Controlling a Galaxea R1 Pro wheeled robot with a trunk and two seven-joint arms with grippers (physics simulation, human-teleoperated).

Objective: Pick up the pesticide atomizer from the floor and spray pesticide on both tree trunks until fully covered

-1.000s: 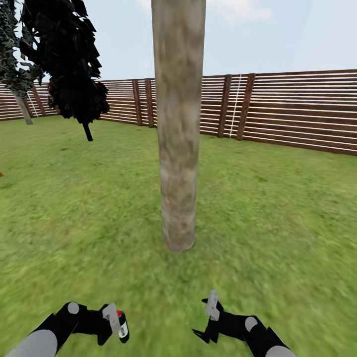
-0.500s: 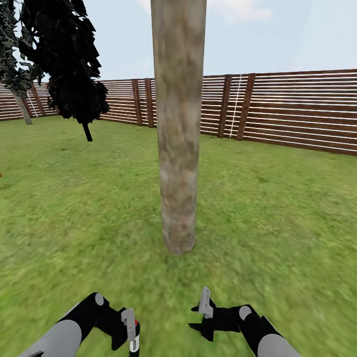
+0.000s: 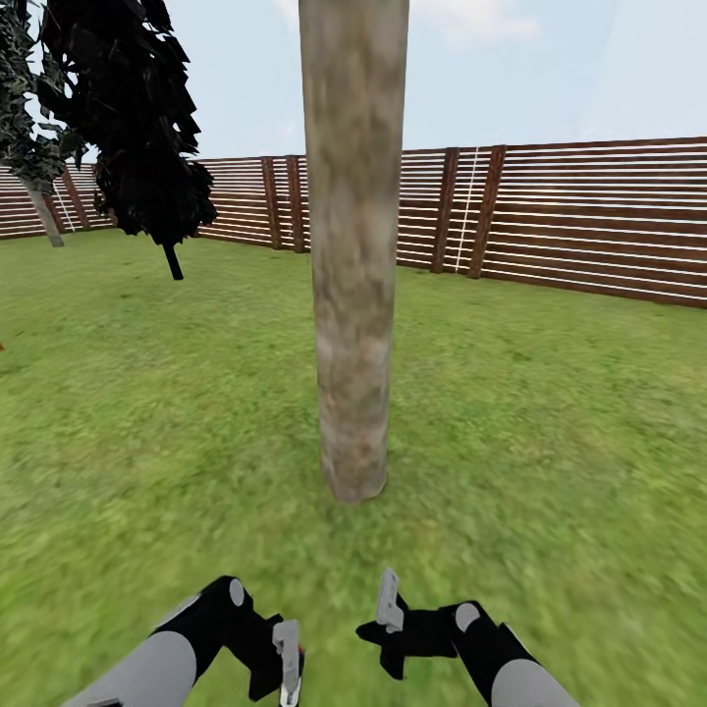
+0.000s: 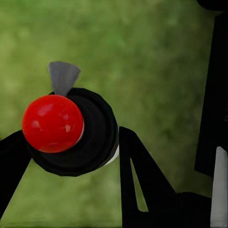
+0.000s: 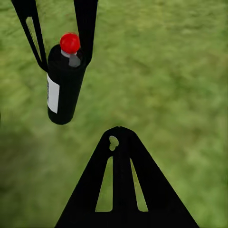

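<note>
Both arms nearer together, atomizer point(image 5: 65, 83) lower.

No text can be read; the white label point(image 5: 52, 93) on the black atomizer point(image 5: 65, 80) looks blank.

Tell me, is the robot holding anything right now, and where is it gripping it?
Yes. The left gripper holds a black spray bottle with a red cap, its fingers clamped on the bottle's upper part, just below the cap. The right gripper holds nothing.

Blurry grass floor point(image 3: 550, 442); tree trunk point(image 3: 352, 295) apparently rooted centrally.
</note>
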